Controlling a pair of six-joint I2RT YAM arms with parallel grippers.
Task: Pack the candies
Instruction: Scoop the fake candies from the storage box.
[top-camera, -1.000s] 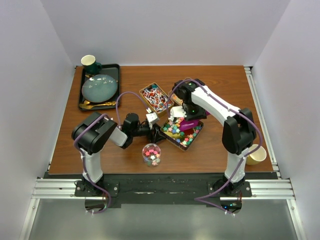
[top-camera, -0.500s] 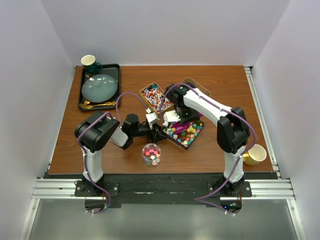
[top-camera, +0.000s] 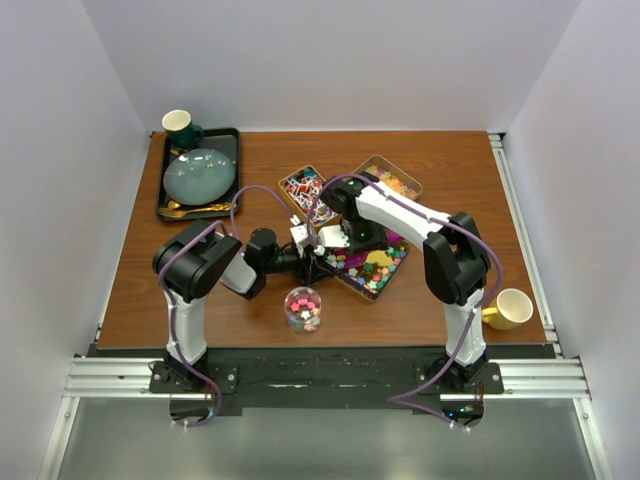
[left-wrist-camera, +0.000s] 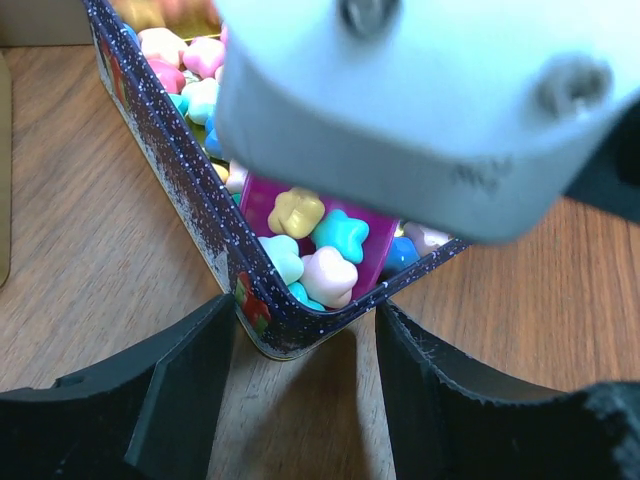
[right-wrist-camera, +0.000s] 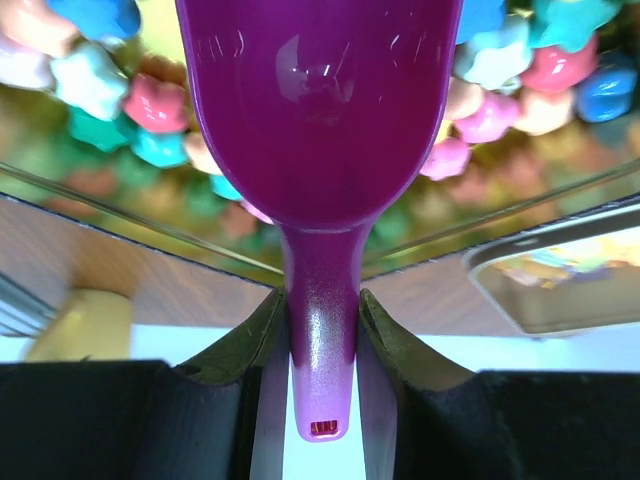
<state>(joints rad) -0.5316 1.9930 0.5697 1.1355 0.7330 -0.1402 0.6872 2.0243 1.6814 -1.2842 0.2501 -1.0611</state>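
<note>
Multicolour star-shaped candies (top-camera: 372, 264) fill a dark speckled tin (top-camera: 343, 279) at mid-table. My right gripper (top-camera: 342, 237) is shut on the handle of a purple scoop (right-wrist-camera: 320, 120). The scoop's bowl lies among the candies (right-wrist-camera: 90, 80) inside the tin. In the right wrist view the gripper (right-wrist-camera: 322, 322) pinches the handle from both sides. My left gripper (top-camera: 312, 265) is set round the tin's left corner (left-wrist-camera: 262, 320). Both fingertips (left-wrist-camera: 215, 330) rest against its walls. The scoop (left-wrist-camera: 372, 262) and candies (left-wrist-camera: 330, 272) show just inside that corner. The left gripper (left-wrist-camera: 305, 335) holds nothing else.
A small glass jar (top-camera: 303, 308) holding candies stands in front of the tin. Behind it are a tin of red-white wrapped sweets (top-camera: 308, 195) and one of orange gummies (top-camera: 392, 181). A yellow mug (top-camera: 512, 308) sits at the right, a black tray (top-camera: 228, 140) with a teal plate and green mug at back left.
My right gripper has swung left across the tin with the scoop, its forearm now over the tin's back edge. The left arm has stayed at the tin's corner.
</note>
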